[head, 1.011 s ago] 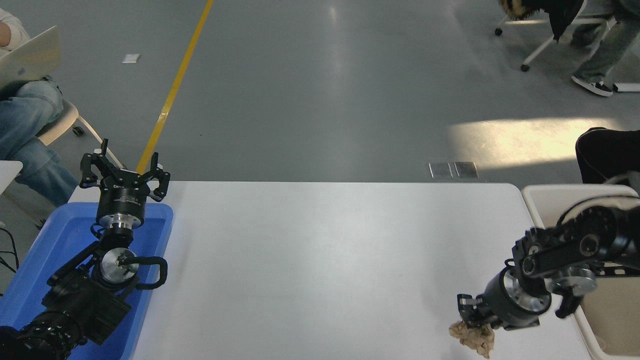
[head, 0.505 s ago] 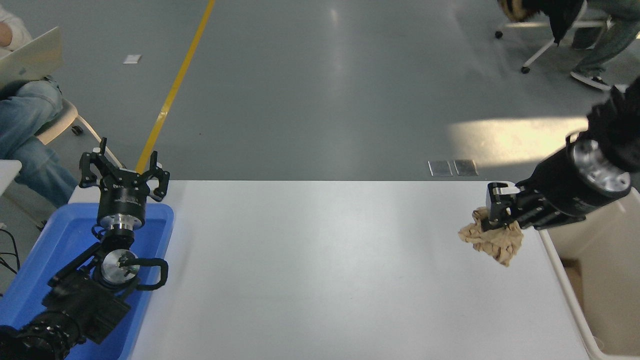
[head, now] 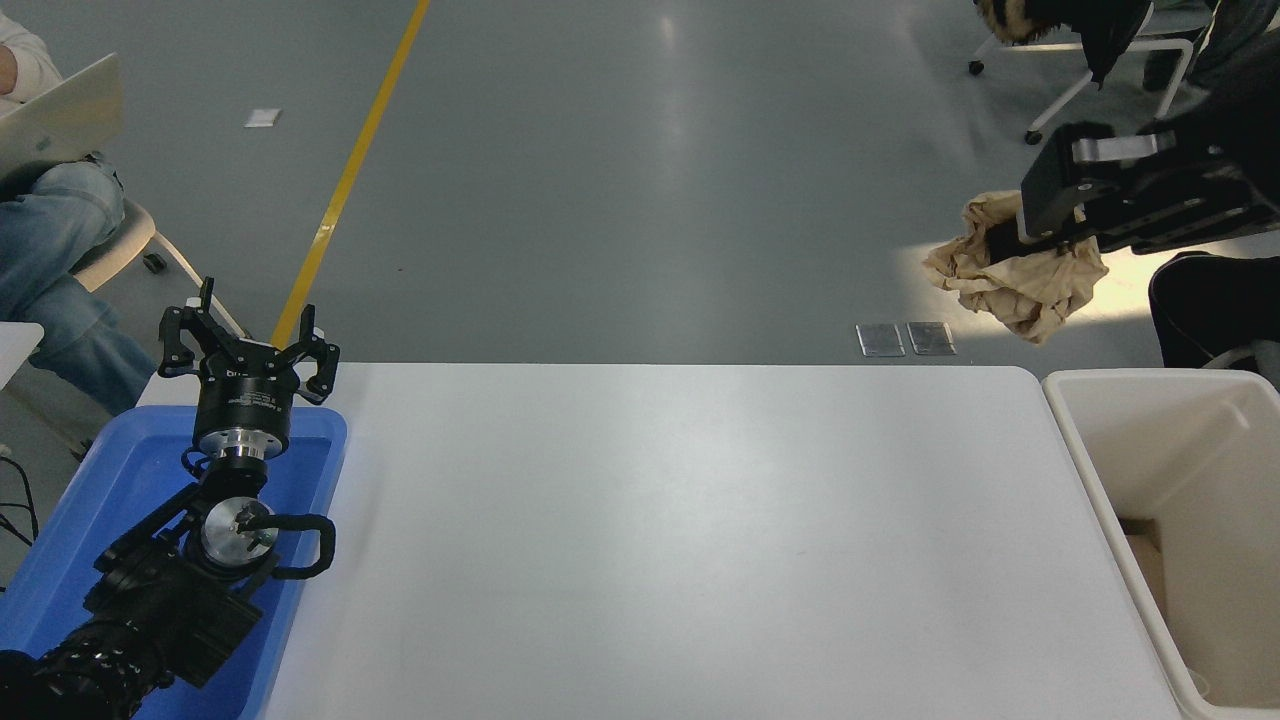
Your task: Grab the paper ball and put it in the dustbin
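My right end effector (head: 1040, 235) is clenched on the paper ball (head: 1015, 270), held high above the desk (head: 650, 520). The dustbin (head: 1090, 470) lies below and slightly right of it; I judge a short rightward carry, then a release. The left end effector (head: 250, 350) sits parked, splayed.

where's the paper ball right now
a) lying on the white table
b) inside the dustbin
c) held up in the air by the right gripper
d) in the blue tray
c: the right gripper is shut on the paper ball, which hangs well above the white table, not yet over the dustbin in this view; the left gripper sits parked over the blue tray.
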{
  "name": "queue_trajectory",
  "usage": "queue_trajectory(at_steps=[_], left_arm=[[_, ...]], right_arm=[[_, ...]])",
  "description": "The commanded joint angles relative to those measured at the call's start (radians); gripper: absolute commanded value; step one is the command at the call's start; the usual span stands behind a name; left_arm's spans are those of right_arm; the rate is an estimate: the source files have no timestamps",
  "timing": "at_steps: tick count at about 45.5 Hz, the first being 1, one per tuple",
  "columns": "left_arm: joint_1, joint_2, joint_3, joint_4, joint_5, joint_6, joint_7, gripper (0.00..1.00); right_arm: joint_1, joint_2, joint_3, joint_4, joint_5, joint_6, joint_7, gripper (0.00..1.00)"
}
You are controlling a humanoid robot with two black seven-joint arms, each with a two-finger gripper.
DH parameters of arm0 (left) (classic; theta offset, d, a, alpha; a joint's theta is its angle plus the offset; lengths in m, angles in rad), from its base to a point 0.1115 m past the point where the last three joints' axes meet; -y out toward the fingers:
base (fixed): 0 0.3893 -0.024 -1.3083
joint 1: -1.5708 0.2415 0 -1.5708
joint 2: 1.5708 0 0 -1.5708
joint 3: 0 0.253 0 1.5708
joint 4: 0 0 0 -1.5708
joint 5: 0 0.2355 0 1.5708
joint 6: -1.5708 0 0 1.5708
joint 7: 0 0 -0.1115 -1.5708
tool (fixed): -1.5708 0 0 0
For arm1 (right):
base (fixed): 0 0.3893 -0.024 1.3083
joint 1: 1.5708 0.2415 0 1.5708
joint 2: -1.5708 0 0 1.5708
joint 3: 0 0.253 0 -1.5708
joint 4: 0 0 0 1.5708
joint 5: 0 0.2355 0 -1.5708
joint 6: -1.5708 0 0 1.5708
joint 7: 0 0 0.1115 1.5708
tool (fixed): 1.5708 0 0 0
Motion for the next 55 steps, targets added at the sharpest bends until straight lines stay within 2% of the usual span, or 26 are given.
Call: queue_trajectory(at_steps=[1,8,13,23,35,55], left_arm=[[0.000,0.000,0.001,0.000,0.000,0.000,0.000,0.99],[0.000,0.000,-0.001,0.000,0.000,0.000,0.000,0.99],[0.000,0.000,-0.001,0.000,0.000,0.000,0.000,0.99],[0.000,0.000,-0.001,0.000,0.000,0.000,0.000,0.99],[0.000,0.000,0.001,0.000,0.000,0.000,0.000,0.99],[0.000,0.000,-0.001,0.000,0.000,0.000,0.000,0.99]], right_arm=[[0.012,-0.002,-0.016,0.001,-0.017,0.006,-0.003,0.00],[-0.207,-0.007,-0.067,-0.042,-0.132,0.006,-0.003,0.00],[-0.379,-0.007,-0.085,-0.126,-0.150,0.005,-0.003,0.00],[-0.695,0.001,-0.076,-0.286,-0.153,-0.185,-0.001,0.00],[-1.193,0.025,-0.005,-0.652,-0.123,-0.454,-0.003,0.00],[-1.802,0.114,0.217,-1.191,0.008,-0.627,-0.012,0.00]])
